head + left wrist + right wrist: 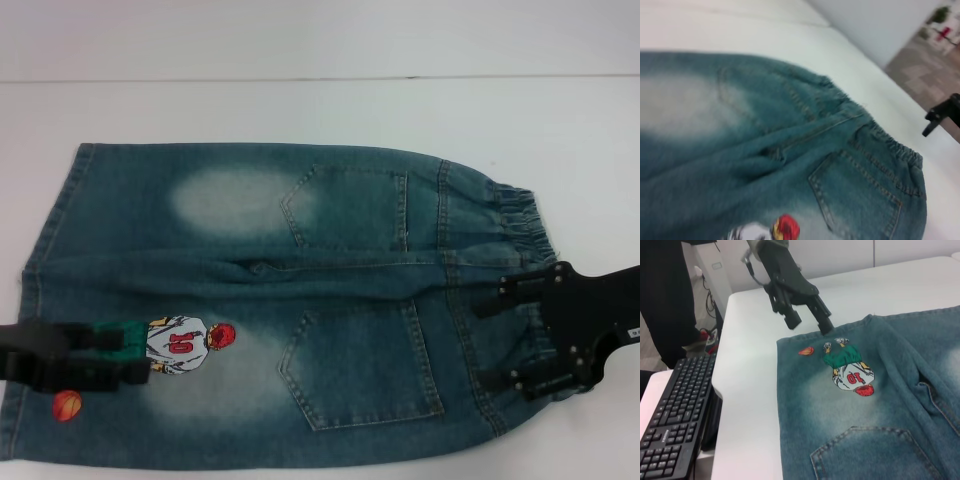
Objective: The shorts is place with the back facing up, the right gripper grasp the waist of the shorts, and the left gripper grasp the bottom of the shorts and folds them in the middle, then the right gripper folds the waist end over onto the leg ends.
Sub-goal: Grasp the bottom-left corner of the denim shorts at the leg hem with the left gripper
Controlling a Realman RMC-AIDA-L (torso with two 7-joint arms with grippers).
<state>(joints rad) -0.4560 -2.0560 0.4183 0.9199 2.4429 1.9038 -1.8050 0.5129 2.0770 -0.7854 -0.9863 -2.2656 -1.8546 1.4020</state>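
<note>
The shorts (300, 300) lie flat with the back up on the white table (300, 110), both back pockets showing. The waist (520, 220) points right and the leg ends (50, 230) point left. My left gripper (112, 356) is open over the near leg's hem, right beside the embroidered player (180, 345); the right wrist view shows this gripper (810, 326) raised just above the hem with nothing between its fingers. My right gripper (492, 340) is open, its fingers spread over the near part of the waist. One right finger (939, 114) shows in the left wrist view.
A black keyboard (675, 410) lies on a lower surface off the table's near edge. Someone in dark clothes (665, 290) stands beyond it. Bare table top extends behind the shorts.
</note>
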